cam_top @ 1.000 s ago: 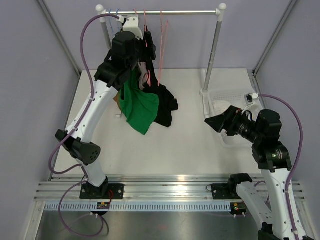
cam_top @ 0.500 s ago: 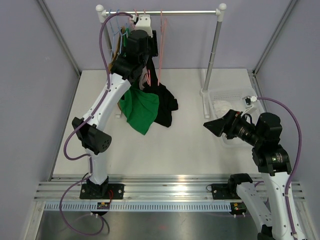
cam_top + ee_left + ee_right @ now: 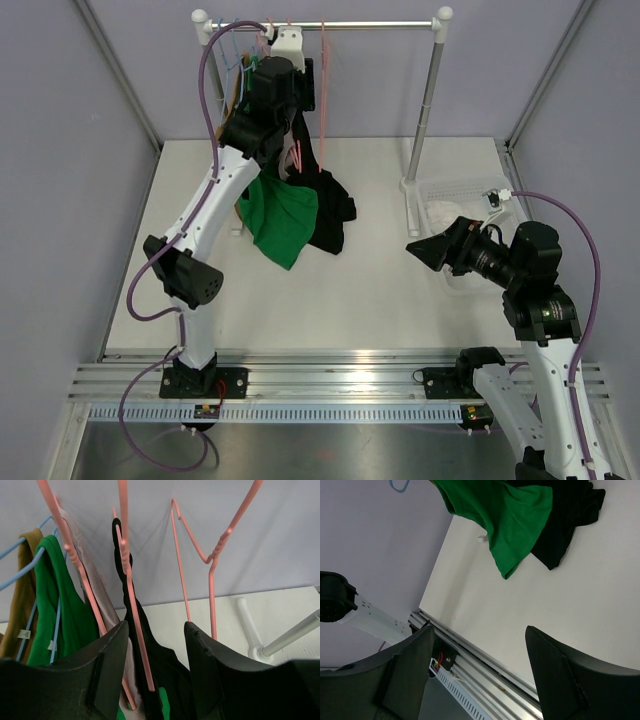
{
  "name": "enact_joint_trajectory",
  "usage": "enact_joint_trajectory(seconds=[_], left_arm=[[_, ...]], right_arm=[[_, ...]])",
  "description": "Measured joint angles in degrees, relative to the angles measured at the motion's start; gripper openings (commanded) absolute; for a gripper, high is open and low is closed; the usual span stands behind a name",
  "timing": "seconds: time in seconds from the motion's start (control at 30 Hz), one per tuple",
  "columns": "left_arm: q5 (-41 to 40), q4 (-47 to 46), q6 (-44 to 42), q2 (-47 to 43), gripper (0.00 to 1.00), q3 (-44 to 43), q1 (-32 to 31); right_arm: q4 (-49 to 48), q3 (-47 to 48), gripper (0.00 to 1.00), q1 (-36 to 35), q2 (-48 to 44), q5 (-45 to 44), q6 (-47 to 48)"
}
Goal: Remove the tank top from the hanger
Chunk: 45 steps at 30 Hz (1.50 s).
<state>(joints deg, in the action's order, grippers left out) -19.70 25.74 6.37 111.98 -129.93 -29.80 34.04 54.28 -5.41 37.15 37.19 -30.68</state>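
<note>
The black tank top (image 3: 167,672) hangs by its strap on a pink hanger (image 3: 131,605) on the rail, and its lower part lies crumpled on the table (image 3: 332,215). My left gripper (image 3: 156,630) is raised just under the rail (image 3: 298,72). It is open, its jaws standing either side of that hanger's wire and the black strap without closing on them. My right gripper (image 3: 420,248) hovers open and empty over the table's right half, and in the right wrist view (image 3: 479,630) it faces the table's front edge.
A green garment (image 3: 280,222) on a blue hanger, a brown one (image 3: 22,595) and a beige one (image 3: 92,587) hang left of the black top. An empty pink hanger (image 3: 215,560) hangs to its right. A white bin (image 3: 455,205) stands by the rack's right post (image 3: 428,100).
My left arm has lowered slightly and moved toward the rail, bringing its jaws around the pink hanger. The right gripper has stayed in place.
</note>
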Motion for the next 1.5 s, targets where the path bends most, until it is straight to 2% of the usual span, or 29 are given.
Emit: enact_joint_trajectory(seconds=[0.2,0.53,0.6,0.7,0.83,0.87,0.93,1.2,1.5], left_arm=[[-0.26,0.17,-0.66,0.63,0.47,-3.17,0.04],[-0.07,0.48,-0.52,4.87,0.45,-3.50,1.33],[-0.07,0.81,-0.46,5.51,0.38,-3.50,1.44],[-0.09,1.11,-0.28,5.64,0.18,-3.50,1.66],[0.04,0.79,-0.39,5.64,0.15,-3.50,1.73],[0.11,0.72,-0.37,5.64,0.12,-3.50,1.73],[0.17,0.66,-0.13,5.62,0.00,-3.50,1.73],[1.14,1.05,0.81,4.72,0.00,-3.08,1.66],[2.49,2.05,4.39,-3.06,0.00,-1.84,1.55]], right_arm=[[0.00,0.00,0.79,0.00,0.00,0.04,0.00],[0.00,0.00,0.78,0.00,0.17,0.50,0.00],[-0.02,0.00,0.78,0.00,0.37,0.59,0.00],[-0.04,0.00,0.77,0.00,0.90,1.01,0.00],[-0.35,0.00,0.76,0.00,1.31,1.11,0.00],[-0.42,0.00,0.76,0.00,1.36,1.29,0.00],[-0.42,0.00,0.76,0.00,1.36,1.40,0.00],[-0.48,0.00,0.76,0.00,1.33,1.44,-0.02],[-1.49,0.00,0.75,0.00,0.87,1.49,-0.20]])
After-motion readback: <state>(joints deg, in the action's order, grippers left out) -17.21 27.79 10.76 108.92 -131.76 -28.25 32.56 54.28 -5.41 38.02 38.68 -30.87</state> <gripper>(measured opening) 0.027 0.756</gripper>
